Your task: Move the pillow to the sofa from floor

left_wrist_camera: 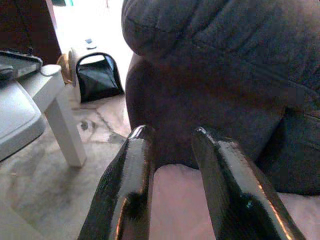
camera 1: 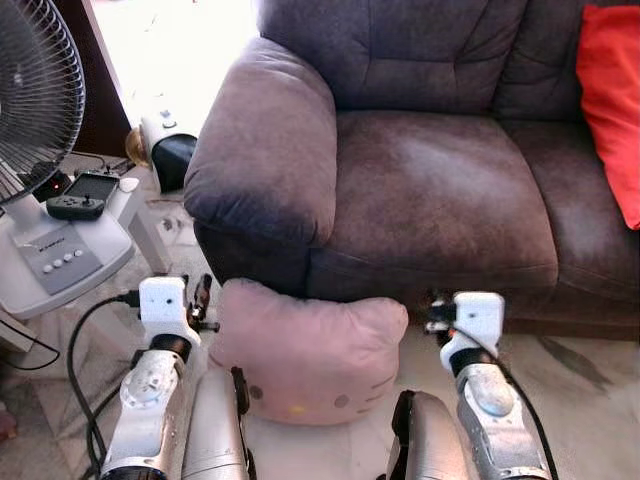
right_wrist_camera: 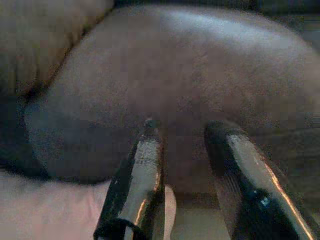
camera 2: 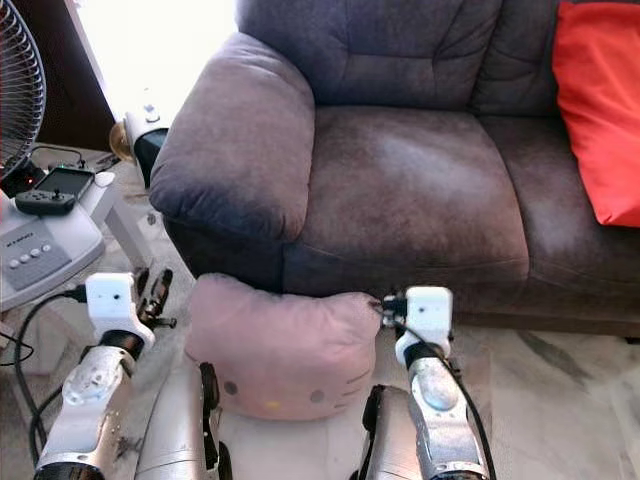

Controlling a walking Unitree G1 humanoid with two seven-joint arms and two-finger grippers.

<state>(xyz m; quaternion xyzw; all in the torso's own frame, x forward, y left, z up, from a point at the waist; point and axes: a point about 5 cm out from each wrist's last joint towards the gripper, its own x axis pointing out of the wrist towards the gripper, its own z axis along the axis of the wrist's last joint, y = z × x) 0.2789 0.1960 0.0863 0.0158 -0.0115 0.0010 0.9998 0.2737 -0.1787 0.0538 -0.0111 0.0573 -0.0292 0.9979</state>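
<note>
A: Pillow [camera 1: 305,352]?
B: Pink, w/ a cartoon face, on the floor [camera 1: 590,380], up against the sofa [camera 1: 440,190] front, just below the armrest [camera 1: 265,150]. Sits between both arms.

A: Left hand [left_wrist_camera: 172,145]?
B: At the pillow's left edge, by the armrest base. Fingers [left_wrist_camera: 130,185] parted, released, nothing between them; pillow just below the tips in the wrist view.

A: Right hand [right_wrist_camera: 182,135]?
B: At the pillow's right top corner, near the sofa front. Also released, fingers apart w/ a gap, gripping nothing. Pillow corner beside one finger; touching or not, cannot tell.

A: Sofa itself?
B: Dark brown, seat cushion bare on the near side, red cushion [camera 1: 610,100] at its right end.

A: Anything else nearby?
B: Fan [camera 1: 35,90] at far left on a white base w/ buttons. Small white desk [camera 1: 125,205] beside it, w/ a phone [camera 1: 92,184] and a black controller [camera 1: 75,207] on top. Black cable [camera 1: 85,340] across the floor. Dark bag [left_wrist_camera: 100,77] behind, near bright light.
</note>
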